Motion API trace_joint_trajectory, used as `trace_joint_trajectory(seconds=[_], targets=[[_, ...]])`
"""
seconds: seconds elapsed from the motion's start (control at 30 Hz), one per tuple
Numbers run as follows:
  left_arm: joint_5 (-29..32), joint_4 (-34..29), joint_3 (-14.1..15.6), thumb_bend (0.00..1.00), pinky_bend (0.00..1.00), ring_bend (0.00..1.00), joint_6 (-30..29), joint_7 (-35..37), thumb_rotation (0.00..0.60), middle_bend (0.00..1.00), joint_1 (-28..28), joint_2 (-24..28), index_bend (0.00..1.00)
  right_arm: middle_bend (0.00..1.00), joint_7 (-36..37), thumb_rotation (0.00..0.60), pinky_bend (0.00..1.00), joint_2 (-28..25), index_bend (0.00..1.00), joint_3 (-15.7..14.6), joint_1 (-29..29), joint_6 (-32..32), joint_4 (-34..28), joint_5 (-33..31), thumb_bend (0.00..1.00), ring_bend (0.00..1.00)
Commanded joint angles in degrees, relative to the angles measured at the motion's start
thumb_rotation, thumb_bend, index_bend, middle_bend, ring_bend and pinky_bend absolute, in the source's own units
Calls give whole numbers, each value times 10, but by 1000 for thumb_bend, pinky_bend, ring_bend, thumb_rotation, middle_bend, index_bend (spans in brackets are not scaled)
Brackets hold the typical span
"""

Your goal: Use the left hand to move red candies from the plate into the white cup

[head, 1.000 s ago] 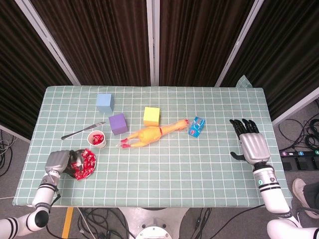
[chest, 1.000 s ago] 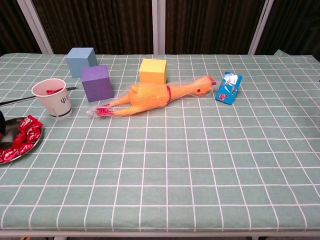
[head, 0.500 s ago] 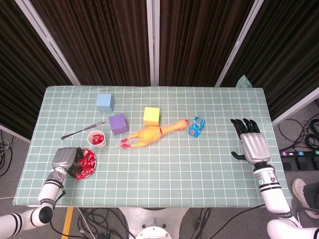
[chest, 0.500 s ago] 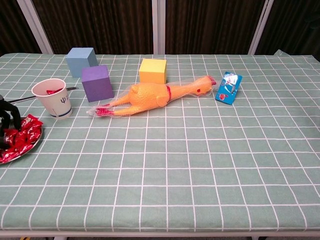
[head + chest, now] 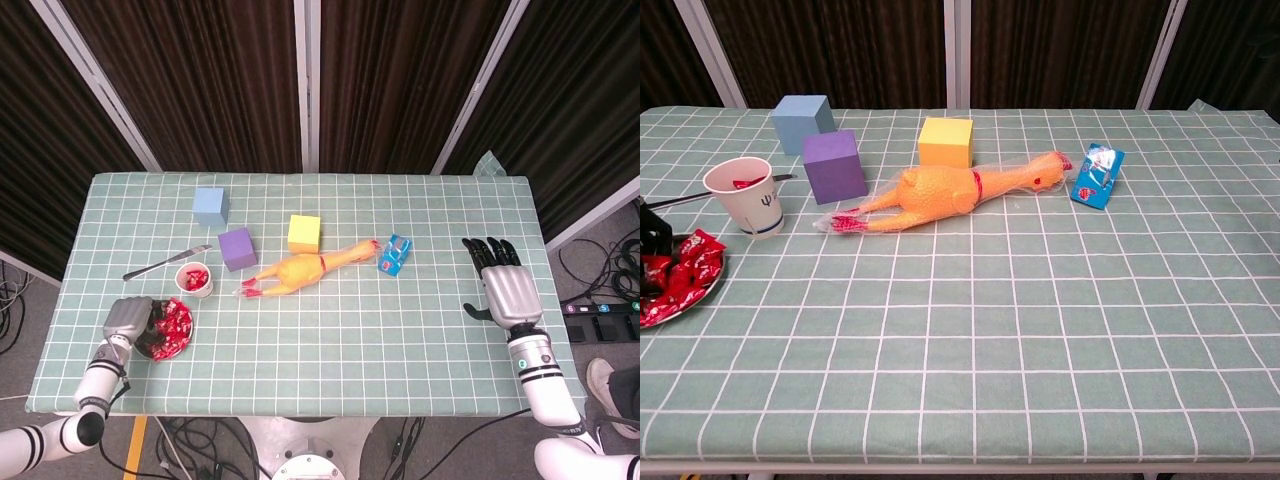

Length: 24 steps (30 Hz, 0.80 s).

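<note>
Since a second ago we are seeing our left hand (image 5: 128,318) shifted from the plate's left edge in over its left part, and since half a second ago it has sunk a little lower in the chest view, where only dark fingers (image 5: 650,228) are showing at the left border. That hand is lying knuckles-up over the plate (image 5: 182,346), fingers curling down among the red candies (image 5: 174,322); we cannot tell whether it is gripping one, because the fingertips are hidden under the palm.

We are finding the red candies heaped on the plate at the table's front-left corner, and a few are already sitting inside the white cup (image 5: 194,280), which is standing upright just behind the plate.

Our right hand (image 5: 506,287) is hovering palm-down near the table's right edge, fingers spread flat and holding nothing.

Elsewhere on the checked green tablecloth (image 5: 400,340) we are seeing a butter knife (image 5: 165,262) lying left of the cup, a light blue cube (image 5: 210,206) toward the back, a purple cube (image 5: 237,249) beside the cup, a yellow cube (image 5: 304,234) near the middle, a rubber chicken (image 5: 305,268) lying on its side in front of the yellow cube, and a small blue packet (image 5: 395,254) just right of the chicken's head.
</note>
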<state>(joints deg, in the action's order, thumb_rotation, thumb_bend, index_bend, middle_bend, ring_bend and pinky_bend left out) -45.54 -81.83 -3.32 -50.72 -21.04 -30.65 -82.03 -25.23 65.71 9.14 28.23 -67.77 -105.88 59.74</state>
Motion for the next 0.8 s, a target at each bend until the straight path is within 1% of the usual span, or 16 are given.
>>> trace_joint_trajectory(seconds=[0.03, 0.23, 0.57, 0.8], targets=[[1, 0, 0, 256, 1000, 997, 2, 2, 600, 719, 0, 1, 626, 87, -1, 600, 0, 1, 31, 0, 0, 0, 0, -1, 101, 0], [4, 5, 2, 282, 1000, 998, 6, 5, 600, 731, -1, 1, 668, 87, -5, 600, 0, 2, 31, -1, 1, -2, -1, -4, 101, 0], [11, 4, 3, 293, 1000, 1000, 3, 0, 600, 731, -3, 4, 741, 86, -7, 600, 0, 4, 31, -1, 3, -1, 0, -6, 101, 0], [20, -8, 3, 306, 1000, 1000, -3, -8, 600, 735, -5, 13, 761, 86, -7, 600, 0, 5, 31, -3, 4, 0, 0, -6, 101, 0]])
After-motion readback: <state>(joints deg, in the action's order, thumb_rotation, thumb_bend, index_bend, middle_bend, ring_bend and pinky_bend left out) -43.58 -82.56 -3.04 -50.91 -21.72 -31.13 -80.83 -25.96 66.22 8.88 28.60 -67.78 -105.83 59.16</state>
